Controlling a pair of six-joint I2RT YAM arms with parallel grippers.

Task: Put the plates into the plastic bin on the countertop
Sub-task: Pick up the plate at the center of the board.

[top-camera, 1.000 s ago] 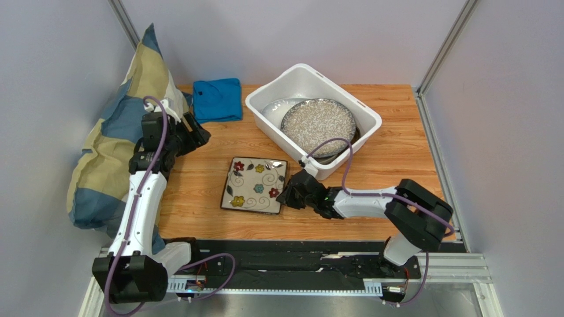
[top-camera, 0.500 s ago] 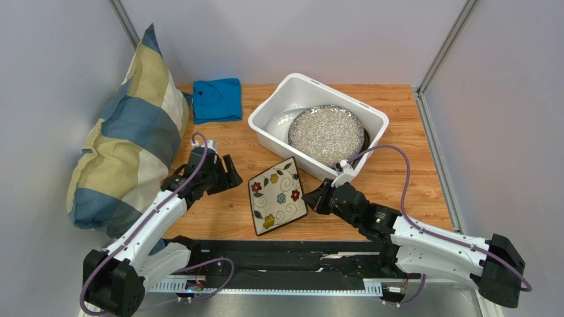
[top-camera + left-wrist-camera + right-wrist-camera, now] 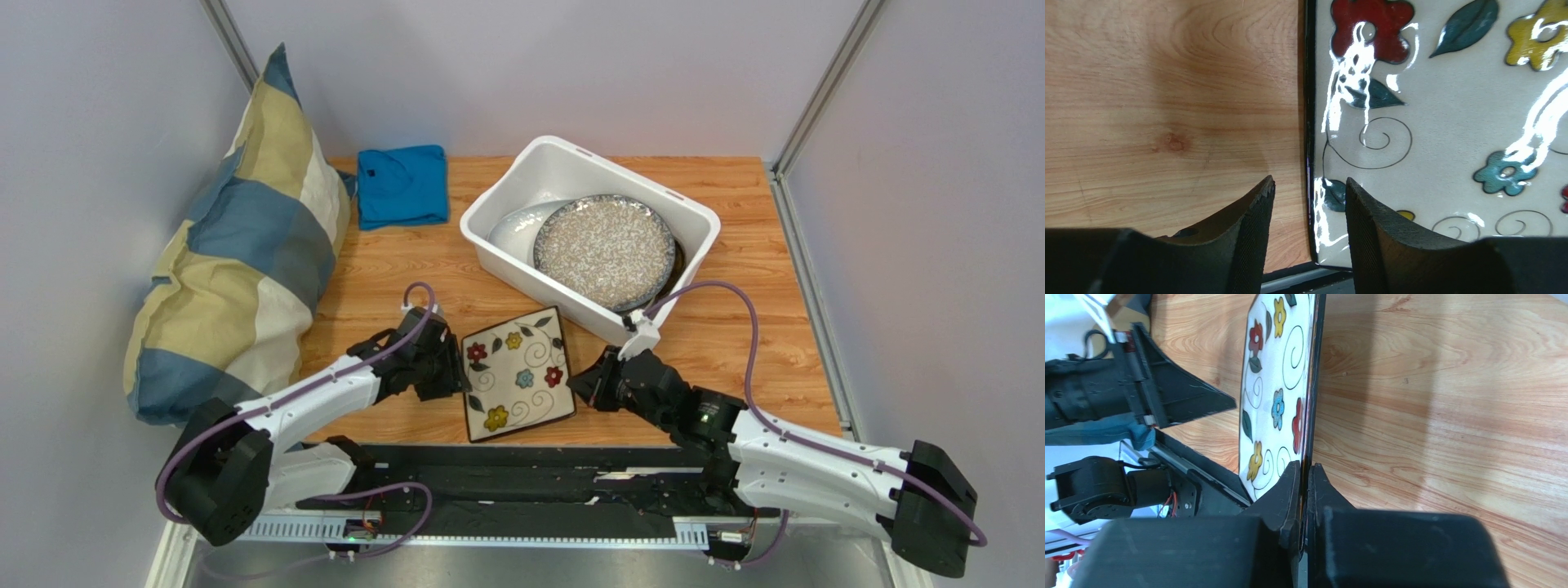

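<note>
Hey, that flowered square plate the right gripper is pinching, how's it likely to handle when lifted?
The floral square plate looks like rigid glazed ceramic, so it should hold its shape but would probably chip if dropped. The bright glare on it in the left wrist view suggests a slippery surface. The right gripper pinches only one thin rim, so the plate may pivot.

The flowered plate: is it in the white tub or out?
Out. The flowered plate is over the wooden table beside the tub, one edge pinched by the right claw.
</note>
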